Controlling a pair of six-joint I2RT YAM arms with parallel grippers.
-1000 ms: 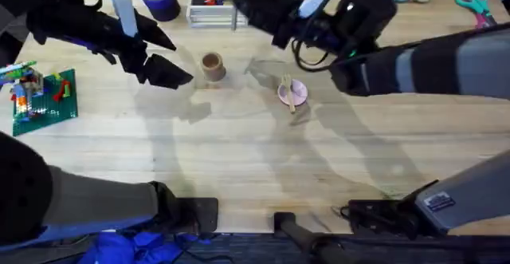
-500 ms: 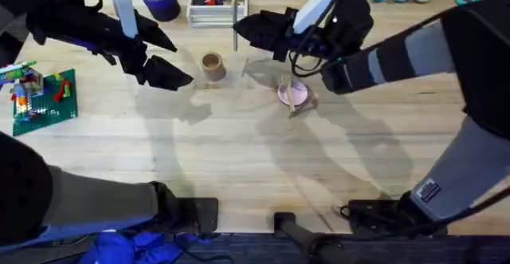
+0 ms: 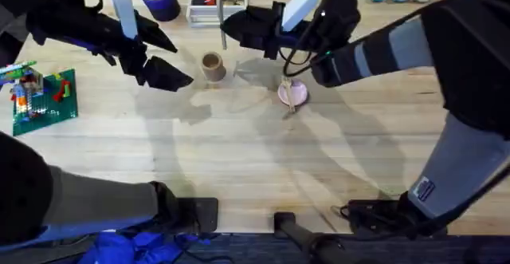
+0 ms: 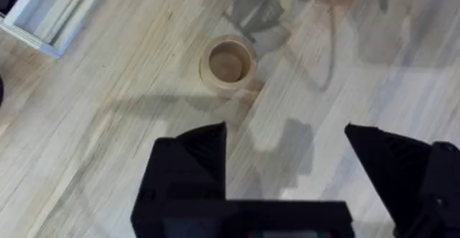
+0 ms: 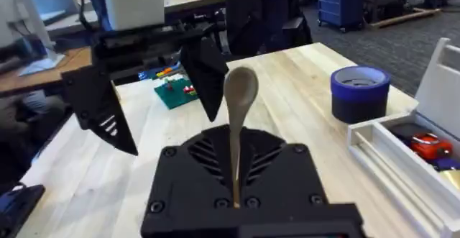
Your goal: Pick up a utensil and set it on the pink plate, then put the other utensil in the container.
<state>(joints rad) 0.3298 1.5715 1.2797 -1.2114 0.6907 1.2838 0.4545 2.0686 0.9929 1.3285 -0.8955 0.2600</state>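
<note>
Pale wood table (image 3: 239, 160). Your right gripper (image 5: 236, 195) clamps spoon (image 5: 239, 94), bowl end outward, frame's upper centre; cup (image 3: 212, 66) just lower left. Left gripper (image 4: 287, 159) open.

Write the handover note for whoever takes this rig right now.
Left gripper: open, empty, hovering near the cup.
Right gripper: shut on the spoon, bowl end up, raised between cup and pink plate.
Fork: lying across the pink plate.
Done: fork on plate, spoon picked up.
Left: carry the spoon over the cup, which looks empty, and drop it in.
</note>
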